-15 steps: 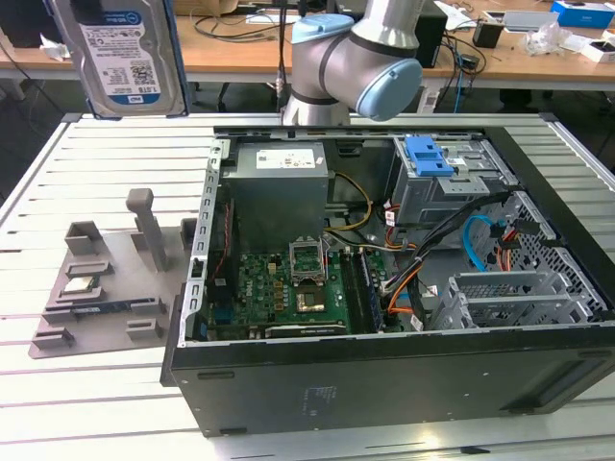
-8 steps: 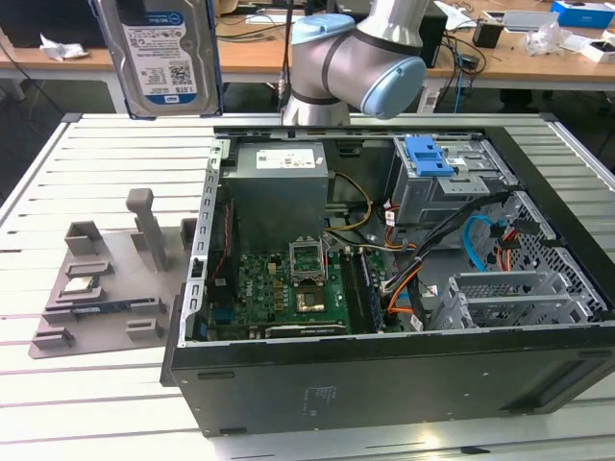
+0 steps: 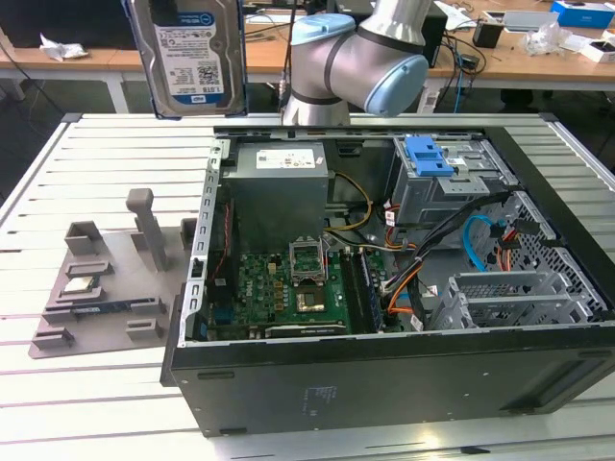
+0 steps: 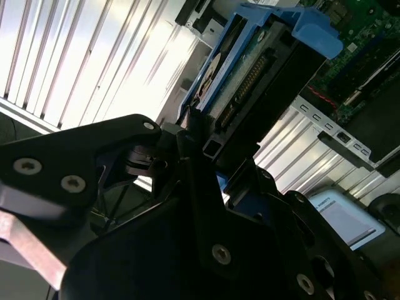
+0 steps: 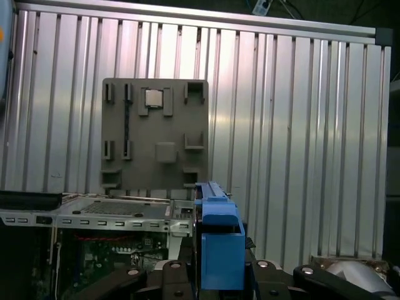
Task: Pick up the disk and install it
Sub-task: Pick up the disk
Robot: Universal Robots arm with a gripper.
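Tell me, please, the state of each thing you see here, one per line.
disk, raised above the table, upright, held by the gripper.
gripper, shut on the disk.
computer case, lying on its side, open, inside exposed.
grey fixture tray, flat on the table, one chip in it.

An open computer case (image 3: 384, 375) lies on its side across the middle and right of the exterior view, on a slatted metal table (image 3: 58, 403). Inside, a grey power supply box (image 3: 279, 187) sits at the upper left, above a green circuit board (image 3: 288, 288). A metal cage with a blue latch (image 3: 428, 156) is at the upper right, and orange and blue cables (image 3: 478, 245) run below the cage. At the exterior view's left lies a grey parts tray (image 3: 120, 293), carrying what may be a small chip (image 3: 79, 285). Wooden desks (image 3: 86, 56) cross the top.
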